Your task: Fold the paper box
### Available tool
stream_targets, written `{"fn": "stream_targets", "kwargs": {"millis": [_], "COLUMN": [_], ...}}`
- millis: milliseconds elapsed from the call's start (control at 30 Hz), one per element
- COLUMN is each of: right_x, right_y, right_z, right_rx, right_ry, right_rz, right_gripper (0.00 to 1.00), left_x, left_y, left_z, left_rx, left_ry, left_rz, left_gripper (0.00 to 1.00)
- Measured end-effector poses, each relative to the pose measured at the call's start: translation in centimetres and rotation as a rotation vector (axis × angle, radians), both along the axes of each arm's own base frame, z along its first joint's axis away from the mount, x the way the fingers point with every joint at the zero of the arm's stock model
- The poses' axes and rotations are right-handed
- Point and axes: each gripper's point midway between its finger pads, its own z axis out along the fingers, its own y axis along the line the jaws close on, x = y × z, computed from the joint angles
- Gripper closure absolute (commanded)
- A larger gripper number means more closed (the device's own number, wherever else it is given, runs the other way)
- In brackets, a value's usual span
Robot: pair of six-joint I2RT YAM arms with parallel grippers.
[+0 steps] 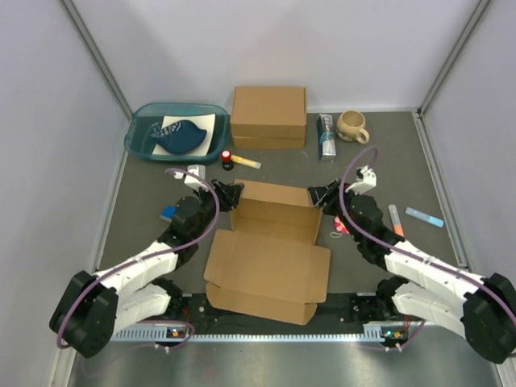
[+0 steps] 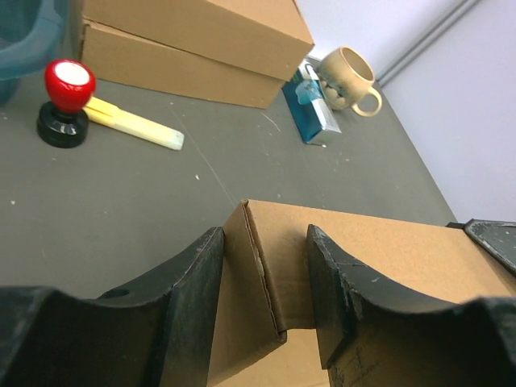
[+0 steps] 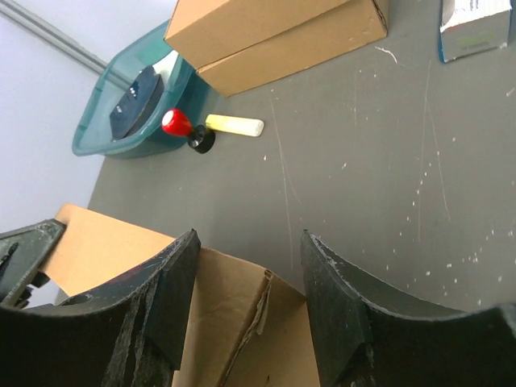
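Note:
The paper box [image 1: 270, 274] lies in the middle of the table. Its brown lid panel is spread flat toward the arms and its back wall [image 1: 274, 203] stands upright. My left gripper [image 1: 234, 195] is at the wall's left corner, my right gripper [image 1: 318, 196] at its right corner. In the left wrist view the left gripper [image 2: 264, 234] straddles the folded corner of the box [image 2: 387, 250]; one finger lies along the side flap, the other stands apart from it. In the right wrist view the right gripper [image 3: 250, 238] is open around the box's [image 3: 218, 314] other corner, with gaps on both sides.
A thicker closed cardboard box [image 1: 268, 117] stands at the back, with a teal tub [image 1: 135, 139] to its left and a blue packet [image 1: 326, 135] and beige mug [image 1: 352, 125] to its right. A red-knobbed black stamp and a yellow pen lie just behind the box. Pens [image 1: 423, 216] lie at right.

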Motion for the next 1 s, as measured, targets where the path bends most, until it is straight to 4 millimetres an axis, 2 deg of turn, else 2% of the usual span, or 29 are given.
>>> {"fn": "stream_targets", "kwargs": {"millis": [133, 233, 300, 500, 633, 1000], "right_x": [1.2, 1.1, 0.4, -3.2, -4.3, -4.7], "right_y": [0.8, 1.0, 1.1, 1.5, 1.0, 0.8], "right_z": [0.2, 0.3, 0.3, -0.1, -0.2, -0.7], "right_rx": [-0.048, -0.056, -0.042, -0.007, 0.003, 0.033], "right_ry": [-0.019, -0.033, -0.047, -0.07, -0.068, -0.031], "right_rz": [0.015, 0.033, 0.057, 0.159, 0.174, 0.162], "right_gripper": [0.46, 0.46, 0.44, 0.39, 0.39, 0.39], "left_x": [1.1, 1.1, 0.7, -2.4, -3.6, -3.9], "left_y": [0.5, 0.6, 0.7, 1.5, 1.5, 1.2], "left_z": [0.0, 0.1, 0.1, 0.1, 0.1, -0.5], "left_rx": [0.014, 0.014, 0.009, -0.01, -0.014, -0.011], "left_ry": [-0.009, -0.014, -0.02, -0.04, -0.038, -0.032], "left_rz": [0.04, 0.043, 0.037, -0.011, -0.044, -0.065], "left_gripper": [0.51, 0.51, 0.51, 0.5, 0.5, 0.51]}}
